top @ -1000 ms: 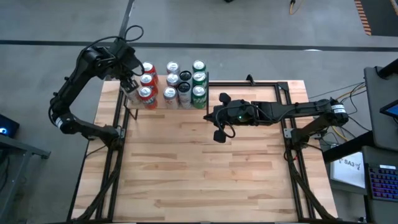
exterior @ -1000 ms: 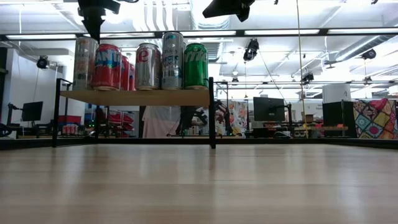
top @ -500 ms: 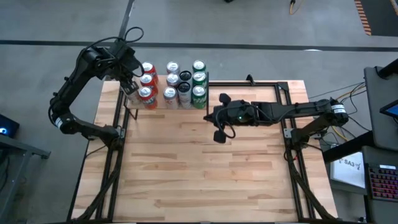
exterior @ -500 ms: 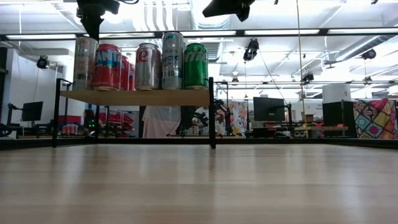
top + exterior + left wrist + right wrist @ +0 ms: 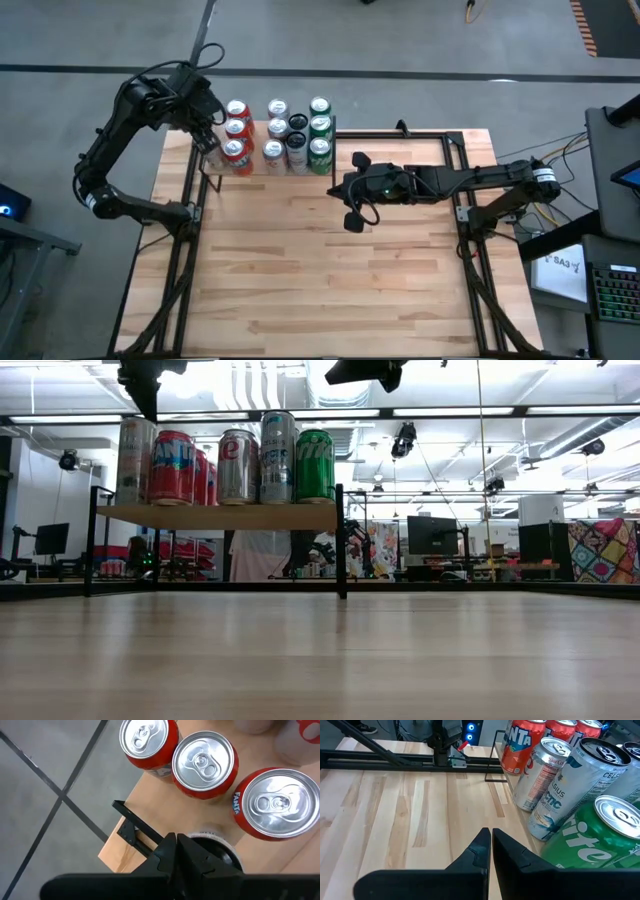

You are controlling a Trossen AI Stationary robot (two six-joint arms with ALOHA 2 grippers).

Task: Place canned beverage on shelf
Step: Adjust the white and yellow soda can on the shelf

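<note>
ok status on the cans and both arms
Left gripper jaws shut, empty, above the shelf's left end. Right gripper shut, empty, beside the green can. Cans all shelved. Nothing blocking.

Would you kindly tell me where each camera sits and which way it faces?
High: overhead, straight down on the table; both arms show.
Low: tabletop height, level across to the shelf; arms only at the top edge.
Left wrist: above the shelf corner, down on red cans; shut left gripper shows.
Right wrist: beside the shelf, along the table; shut right gripper shows.
Shared: the green can in low and right wrist.
</note>
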